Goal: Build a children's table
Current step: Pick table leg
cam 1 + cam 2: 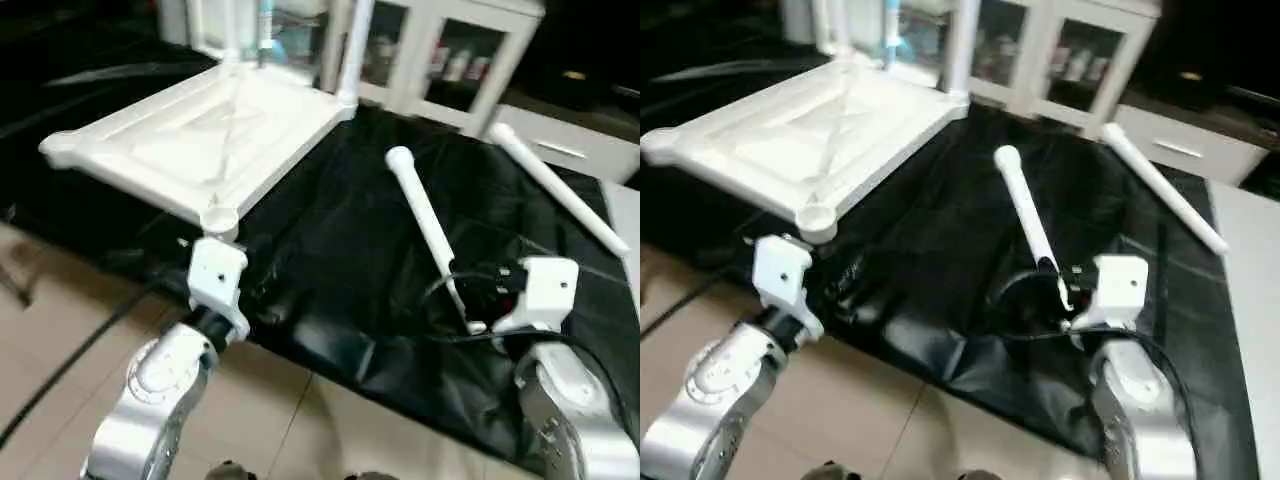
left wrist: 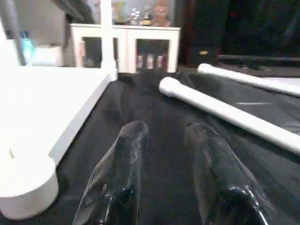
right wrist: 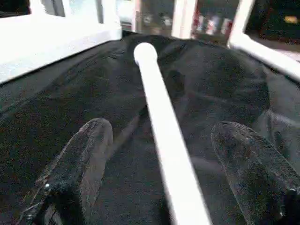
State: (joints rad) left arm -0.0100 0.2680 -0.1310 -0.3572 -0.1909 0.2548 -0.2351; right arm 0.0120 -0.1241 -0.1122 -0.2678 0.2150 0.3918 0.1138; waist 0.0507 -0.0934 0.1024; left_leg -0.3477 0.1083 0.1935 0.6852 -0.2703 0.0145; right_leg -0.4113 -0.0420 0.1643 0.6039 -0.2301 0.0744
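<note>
The tabletop [image 1: 200, 140] lies upside down on the counter [image 1: 330, 270], with two legs already standing in its far sockets. Two more legs lie loose; the nearer leg [image 3: 161, 126] passes between the wide-apart fingers of my right tool [image 3: 161, 187], not yet clamped. My left tool [image 2: 164, 183] is partly open and empty, beside the near corner socket [image 1: 220, 218]. The leg looks light, stiff and smooth, so I would grip it around mid-length.

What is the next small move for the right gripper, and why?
Probably closing on the near leg. The right gripper stands open with a finger on each side of that leg, which lies loose on the black cloth. The tabletop has an empty corner socket at its near edge.
</note>
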